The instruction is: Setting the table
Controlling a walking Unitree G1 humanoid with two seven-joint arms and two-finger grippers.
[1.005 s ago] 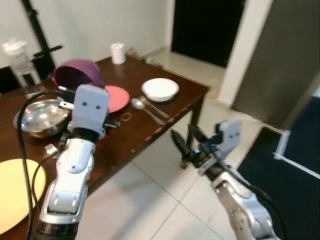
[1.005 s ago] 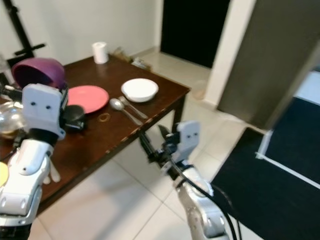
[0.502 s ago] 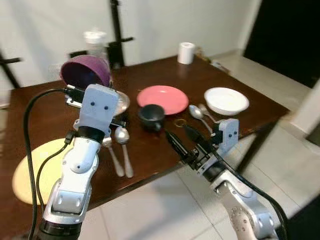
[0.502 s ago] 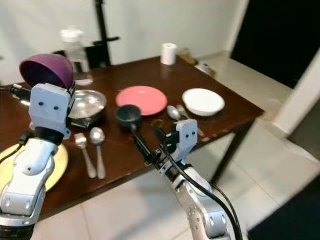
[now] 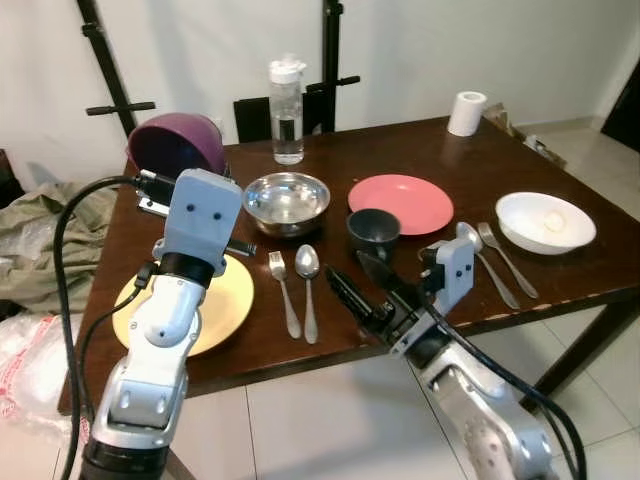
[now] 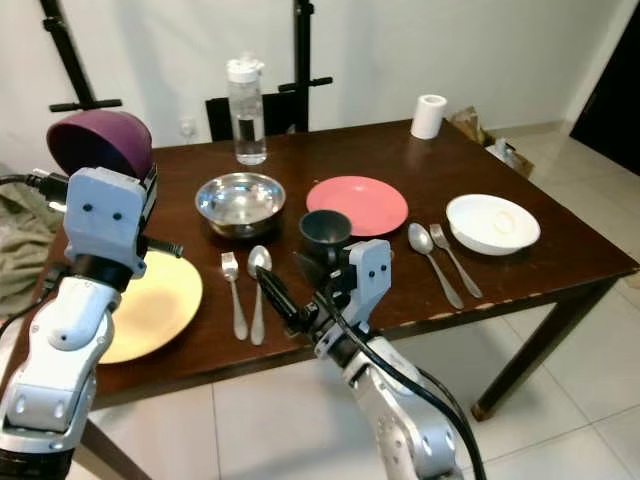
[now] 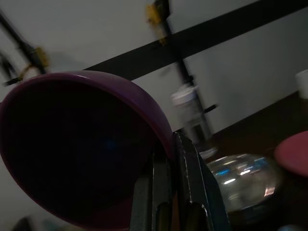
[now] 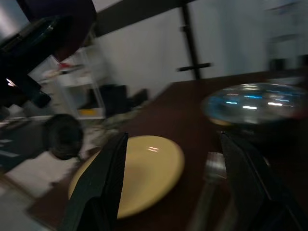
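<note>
The dark wooden counter [image 5: 500, 160] carries a yellow plate [image 5: 215, 300], a pink plate [image 5: 400, 203], a steel bowl [image 5: 287, 200], a white bowl [image 5: 545, 222], a dark cup [image 5: 373, 231] and cutlery. The left claw [image 7: 168, 159] pinches the rim of a purple bowl [image 5: 175, 147] held above the counter's far left. The right claw [image 5: 355, 283], fingers spread, hovers over the near edge.

On my table [image 5: 560, 290], taking the steel bowl [image 5: 287, 201] as centre: bottle [image 5: 287, 112] behind, fork [image 5: 283, 292] and spoon [image 5: 308, 290] before, plate [image 5: 407, 203] right, cup [image 5: 373, 229] right-front.
</note>
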